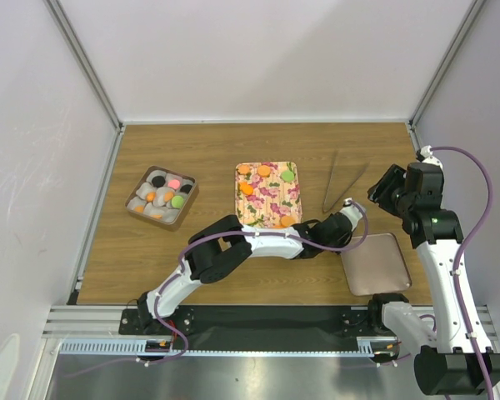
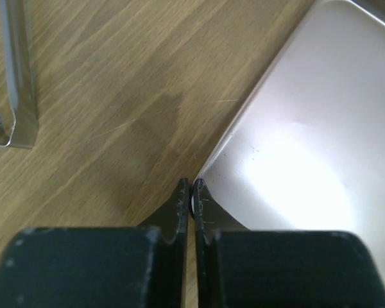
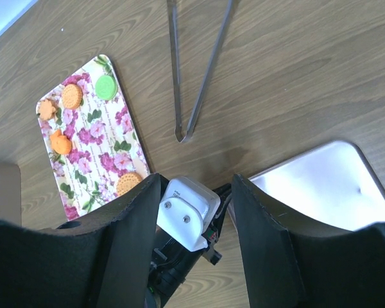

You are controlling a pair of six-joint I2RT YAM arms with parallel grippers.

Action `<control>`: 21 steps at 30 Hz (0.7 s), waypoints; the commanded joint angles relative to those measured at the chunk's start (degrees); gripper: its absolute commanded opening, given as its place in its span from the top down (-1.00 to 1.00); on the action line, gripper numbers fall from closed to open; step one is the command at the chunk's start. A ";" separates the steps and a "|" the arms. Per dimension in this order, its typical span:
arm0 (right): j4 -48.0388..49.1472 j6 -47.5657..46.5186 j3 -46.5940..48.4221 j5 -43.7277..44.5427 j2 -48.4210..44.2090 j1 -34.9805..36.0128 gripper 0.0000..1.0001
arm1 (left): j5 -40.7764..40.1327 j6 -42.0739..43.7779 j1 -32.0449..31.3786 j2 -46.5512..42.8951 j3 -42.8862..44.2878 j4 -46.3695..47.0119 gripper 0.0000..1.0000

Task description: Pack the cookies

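Orange cookies (image 1: 247, 188) and a green one (image 1: 288, 176) lie on the floral tray (image 1: 271, 204); they also show in the right wrist view (image 3: 71, 95). More cookies (image 1: 177, 201), black, pink, green and orange, sit in white paper cups in the brown box (image 1: 188, 202) at the left. My left gripper (image 1: 352, 218) reaches across to the right; in its wrist view (image 2: 191, 187) the jaws are closed on the corner rim of the metal tray (image 2: 308, 128). My right gripper (image 1: 390, 187) hangs above, open and empty (image 3: 196, 183).
Metal tongs (image 1: 342, 190) lie on the wooden table between the floral tray and my right arm, also in the right wrist view (image 3: 192, 77). The metal tray (image 1: 375, 263) lies at the front right. White walls bound the table's sides and back.
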 commanded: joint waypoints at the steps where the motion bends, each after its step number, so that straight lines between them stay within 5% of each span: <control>1: 1.68 0.37 0.59 -0.20 0.31 -0.18 -0.09 | -3.98 -1.01 -0.39 -0.74 0.43 -0.21 0.99; 21: -0.78 0.82 6.82 0.33 4.44 -0.27 -0.09 | -7.07 -12.87 5.40 -9.96 -5.89 -0.03 0.99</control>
